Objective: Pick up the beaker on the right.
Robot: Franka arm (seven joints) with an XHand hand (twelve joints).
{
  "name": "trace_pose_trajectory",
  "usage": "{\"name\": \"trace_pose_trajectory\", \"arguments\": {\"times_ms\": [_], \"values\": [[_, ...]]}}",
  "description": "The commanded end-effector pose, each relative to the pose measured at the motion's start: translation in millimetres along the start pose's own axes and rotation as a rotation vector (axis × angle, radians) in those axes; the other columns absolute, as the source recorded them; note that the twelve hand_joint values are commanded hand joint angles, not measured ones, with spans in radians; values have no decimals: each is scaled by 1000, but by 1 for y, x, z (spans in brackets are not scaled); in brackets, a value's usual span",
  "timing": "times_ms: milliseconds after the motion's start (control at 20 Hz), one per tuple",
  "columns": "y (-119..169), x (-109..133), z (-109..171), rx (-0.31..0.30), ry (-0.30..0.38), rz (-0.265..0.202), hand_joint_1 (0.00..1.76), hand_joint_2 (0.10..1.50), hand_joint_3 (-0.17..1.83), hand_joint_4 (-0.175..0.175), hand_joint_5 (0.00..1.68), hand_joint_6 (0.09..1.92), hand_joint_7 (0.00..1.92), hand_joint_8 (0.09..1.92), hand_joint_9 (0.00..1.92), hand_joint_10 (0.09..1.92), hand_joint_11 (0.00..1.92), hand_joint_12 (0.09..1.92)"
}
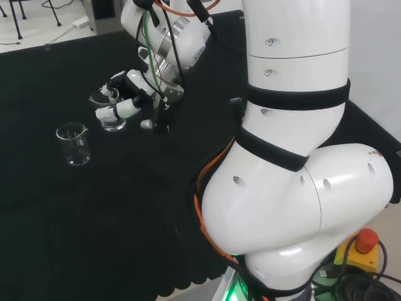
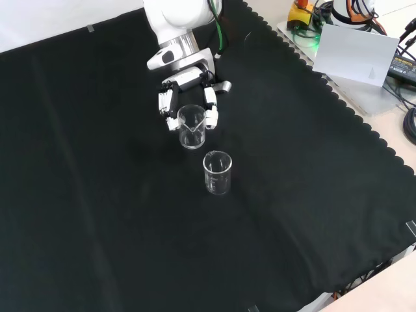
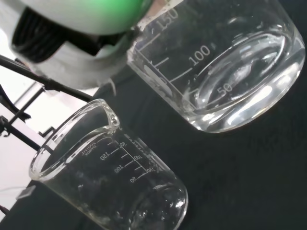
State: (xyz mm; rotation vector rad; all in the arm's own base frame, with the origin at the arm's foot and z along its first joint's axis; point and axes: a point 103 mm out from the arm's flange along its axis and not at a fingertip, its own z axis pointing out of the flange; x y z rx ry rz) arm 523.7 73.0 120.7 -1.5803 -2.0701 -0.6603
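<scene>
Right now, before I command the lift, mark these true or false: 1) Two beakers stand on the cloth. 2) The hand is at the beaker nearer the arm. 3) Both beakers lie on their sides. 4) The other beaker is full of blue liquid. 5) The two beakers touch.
1) True: two beakers stand on the cloth.
2) True: the hand has fingers on both sides of the near beaker.
3) False: both stand upright.
4) False: the far beaker looks clear and empty.
5) False: the front view shows cloth between them.

Two clear beakers (image 2: 192, 127) (image 2: 217, 172) stand near each other on the black-clothed bench (image 2: 97, 214).
</scene>
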Motion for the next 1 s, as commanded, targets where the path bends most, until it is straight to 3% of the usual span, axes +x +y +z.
{"name": "trace_pose_trajectory", "arguments": {"times_ms": [50,1000], "values": [[-7,8,-20,66,-74,2,1146,617,846,4,1153,976,1465,809,1248,952,1105,906],[-17,24,-32,176,-205,17,1139,605,898,9,1130,1043,1445,890,1232,1012,1085,926]]}}
